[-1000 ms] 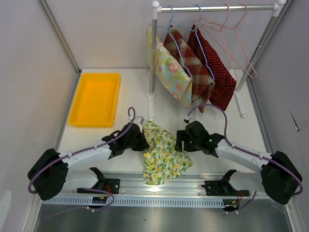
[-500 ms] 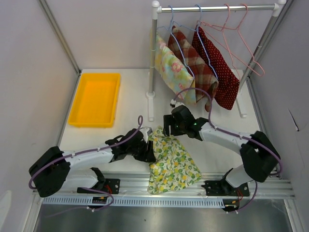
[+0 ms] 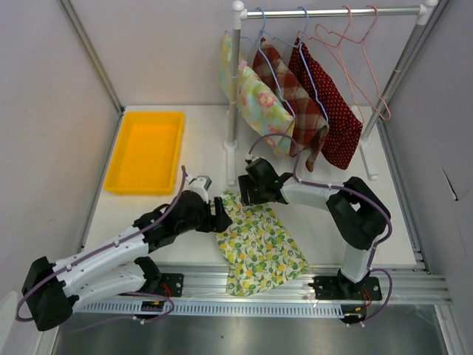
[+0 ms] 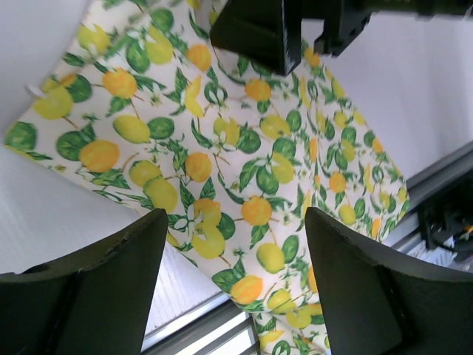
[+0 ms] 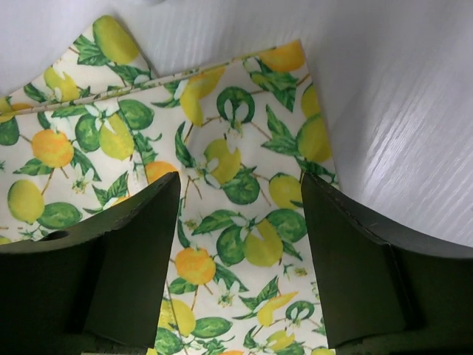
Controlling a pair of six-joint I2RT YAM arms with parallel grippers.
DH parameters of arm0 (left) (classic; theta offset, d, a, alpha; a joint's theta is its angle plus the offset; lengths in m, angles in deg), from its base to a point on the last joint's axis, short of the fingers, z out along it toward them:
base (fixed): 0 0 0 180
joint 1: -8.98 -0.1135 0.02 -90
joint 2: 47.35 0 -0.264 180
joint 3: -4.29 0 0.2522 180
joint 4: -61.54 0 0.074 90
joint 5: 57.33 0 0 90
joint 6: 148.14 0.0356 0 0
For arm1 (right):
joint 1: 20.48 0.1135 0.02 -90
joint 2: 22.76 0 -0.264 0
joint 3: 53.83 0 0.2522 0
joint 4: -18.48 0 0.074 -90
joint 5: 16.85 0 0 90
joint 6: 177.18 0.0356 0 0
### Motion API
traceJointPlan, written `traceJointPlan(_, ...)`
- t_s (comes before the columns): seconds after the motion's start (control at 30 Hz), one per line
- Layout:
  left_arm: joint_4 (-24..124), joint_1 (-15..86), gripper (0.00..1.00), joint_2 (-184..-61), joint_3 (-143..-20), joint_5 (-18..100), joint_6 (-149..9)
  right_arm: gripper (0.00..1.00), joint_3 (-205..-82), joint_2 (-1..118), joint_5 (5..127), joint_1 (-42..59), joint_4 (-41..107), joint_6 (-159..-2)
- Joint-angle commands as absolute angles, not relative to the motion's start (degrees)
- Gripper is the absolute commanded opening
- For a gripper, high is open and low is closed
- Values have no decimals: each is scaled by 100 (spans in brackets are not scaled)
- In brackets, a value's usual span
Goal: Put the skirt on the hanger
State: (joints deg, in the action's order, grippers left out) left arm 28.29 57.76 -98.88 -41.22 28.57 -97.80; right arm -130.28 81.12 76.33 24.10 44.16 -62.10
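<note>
Top external view has the lemon-print skirt (image 3: 257, 242) lying flat on the white table (image 3: 325, 229), near its front edge. My left gripper (image 3: 222, 214) is at the skirt's 10 o'clock corner and my right gripper (image 3: 240, 194) is at its 12 o'clock edge, the two close together. Up at 1 o'clock the pink hangers (image 3: 347, 15) hang on the rail (image 3: 325, 12) beside three hung cloths (image 3: 295, 96), and the yellow tray (image 3: 145, 151) lies at 10 o'clock. Left wrist view: my left gripper (image 4: 236, 222) has its jaws spread wide with nothing pinched. The skirt (image 4: 222, 155) is spread beneath the gap and runs off toward 5 o'clock, and my right gripper (image 4: 288, 29) shows at 12 o'clock over the cloth. Right wrist view: my right gripper (image 5: 240, 185) is just as wide open and holds nothing. The skirt (image 5: 96, 126) lies under it, its hemmed edge crossing at 12 o'clock, with bare table (image 5: 399, 111) at 2 o'clock. Whether either gripper touches the fabric, I cannot tell.
</note>
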Motion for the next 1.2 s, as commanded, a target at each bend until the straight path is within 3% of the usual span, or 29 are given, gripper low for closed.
traceJointPlan(0.0, 2431, 5618, 81, -9675, -4471, 2327, -9901, 72, -13280, 8262, 8210, 2426, 4410, -6292)
traceJointPlan(0.17, 2264, 5390, 81, -9552, -4498, 2203, -9901, 73, -13122, 7841, 8528, 2417, 4393, -6397)
traceJointPlan(0.5, 2431, 5082, 81, -9587, -4384, 2590, -9805, 73, -13474, 8130, 8248, 2102, 4244, -6653)
traceJointPlan(0.87, 2589, 5020, 80, -9718, -4313, 2827, -9787, 65, -13280, 8499, 7833, 2074, 3971, -6609)
traceJointPlan(1.07, 2616, 5020, 80, -9763, -4278, 2836, -9805, 55, -13298, 8763, 8474, 2338, 4252, -6486)
traceJointPlan(1.17, 2598, 5021, 80, -9763, -4261, 2784, -9805, 38, -13193, 8851, 8712, 2356, 4445, -6398)
